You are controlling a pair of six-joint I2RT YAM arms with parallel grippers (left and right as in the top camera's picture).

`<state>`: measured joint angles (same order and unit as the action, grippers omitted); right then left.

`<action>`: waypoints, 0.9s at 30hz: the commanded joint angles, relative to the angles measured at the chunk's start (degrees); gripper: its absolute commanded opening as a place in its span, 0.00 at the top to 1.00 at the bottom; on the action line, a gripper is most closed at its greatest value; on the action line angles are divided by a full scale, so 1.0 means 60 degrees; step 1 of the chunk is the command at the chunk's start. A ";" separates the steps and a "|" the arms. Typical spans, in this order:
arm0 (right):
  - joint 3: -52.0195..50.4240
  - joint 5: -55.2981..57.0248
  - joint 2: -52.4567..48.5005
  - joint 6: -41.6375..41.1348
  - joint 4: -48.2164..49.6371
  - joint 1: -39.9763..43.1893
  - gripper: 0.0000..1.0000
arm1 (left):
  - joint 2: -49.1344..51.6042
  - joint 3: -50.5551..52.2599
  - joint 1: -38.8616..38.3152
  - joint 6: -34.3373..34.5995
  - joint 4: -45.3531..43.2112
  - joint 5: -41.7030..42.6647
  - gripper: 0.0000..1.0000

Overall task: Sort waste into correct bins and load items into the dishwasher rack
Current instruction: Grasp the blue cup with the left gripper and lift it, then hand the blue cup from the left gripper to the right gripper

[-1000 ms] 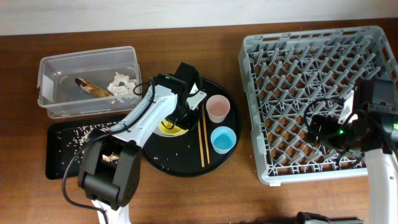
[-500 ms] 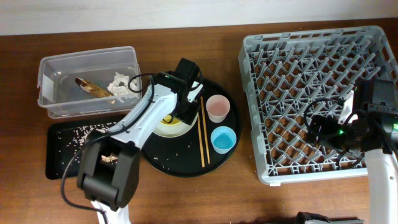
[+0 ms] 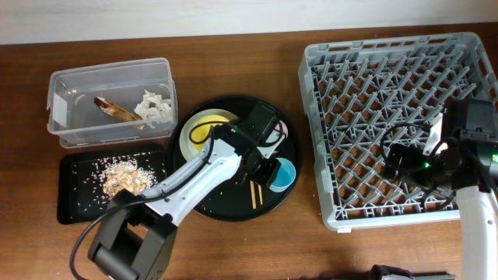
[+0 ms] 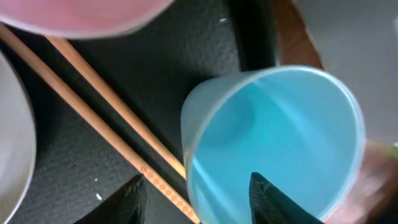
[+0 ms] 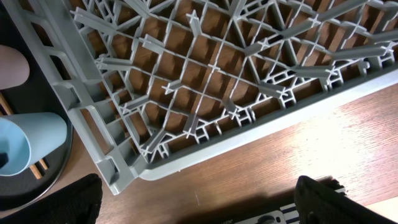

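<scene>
Pink cup (image 3: 282, 127) is mostly hidden under the left arm in overhead, only a sliver shows; in left wrist it is cut off at the top edge (image 4: 81, 12). Chopsticks (image 3: 253, 192) are covered along the middle, with the lower ends showing. Yellow bowl (image 3: 204, 135) sits on the plate (image 3: 226, 118), and the edge between them is hard to make out.

Left wrist shows what overhead can't. The left gripper (image 4: 198, 180) is spread and straddles the near wall of the blue cup (image 4: 280, 137), one finger inside and one outside. It is not clamped. Chopsticks (image 4: 106, 112) run diagonally just beside the cup on the round black tray (image 4: 161, 56). Overhead only puts the left gripper (image 3: 271, 166) at the blue cup (image 3: 283, 174).

Right wrist shows the right gripper (image 5: 199, 208) with its fingers wide apart and empty. It is over the near right part of the rack (image 5: 93, 118), with rack bars below. In overhead the right gripper (image 3: 399, 159) is a dark blob above the rack (image 3: 313, 132), so the fingers are unreadable there.

Peel strip (image 3: 115, 110) and tissue (image 3: 156, 107) lie in the clear tub (image 3: 109, 76). Food scraps (image 3: 124, 176) lie in the black tray (image 3: 74, 210).

Compared with half a second ago, the left arm has swung from the plate across to the blue cup. The plate and scraps are now uncovered and the pink cup is now covered. The right arm is unchanged.
</scene>
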<state>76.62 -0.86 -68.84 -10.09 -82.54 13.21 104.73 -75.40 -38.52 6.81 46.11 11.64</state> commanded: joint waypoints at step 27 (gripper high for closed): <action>0.0069 -1.1602 -0.3901 0.3898 0.4721 -0.3865 0.01 | -0.1188 0.0710 0.5271 0.0430 -0.3279 1.1278 1.00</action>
<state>76.69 -61.84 -90.08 12.47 -57.84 -5.56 97.21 -70.91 -6.39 9.72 26.61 75.57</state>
